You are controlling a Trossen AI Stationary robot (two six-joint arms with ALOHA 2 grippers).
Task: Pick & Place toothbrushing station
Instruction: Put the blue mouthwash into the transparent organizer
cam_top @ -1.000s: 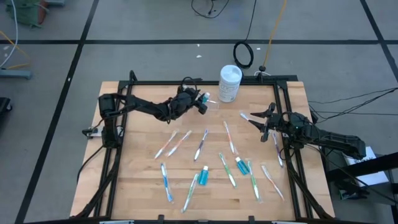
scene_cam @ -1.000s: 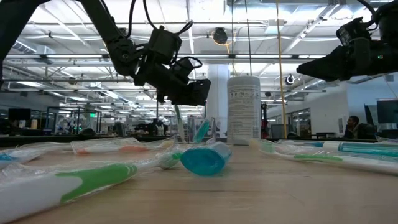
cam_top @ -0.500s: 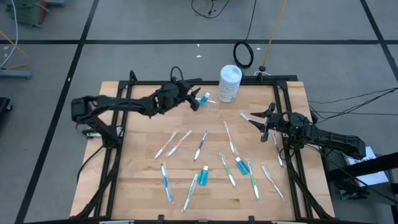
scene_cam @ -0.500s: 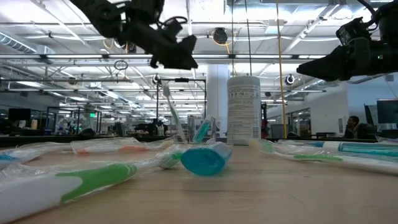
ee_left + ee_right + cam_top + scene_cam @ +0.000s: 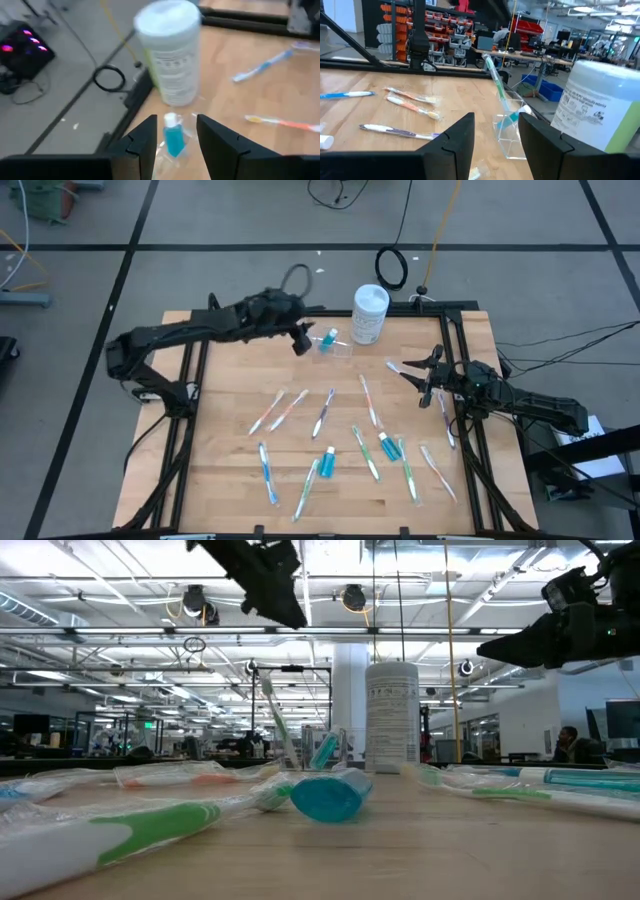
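Clear cup (image 5: 337, 346) stands at the table's (image 5: 230, 480) far edge beside the white canister (image 5: 369, 313); it holds one toothbrush (image 5: 496, 81) leaning upright and a blue tube (image 5: 173, 141), so it serves as the collecting point. Left gripper (image 5: 300, 343) hangs above and just beside the cup, jaws apart, empty. Right gripper (image 5: 412, 372) waits over the right side, jaws apart, probably empty. Other toothbrushes (image 5: 324, 412) and tubes (image 5: 327, 461) lie scattered flat across the middle, not yet gathered
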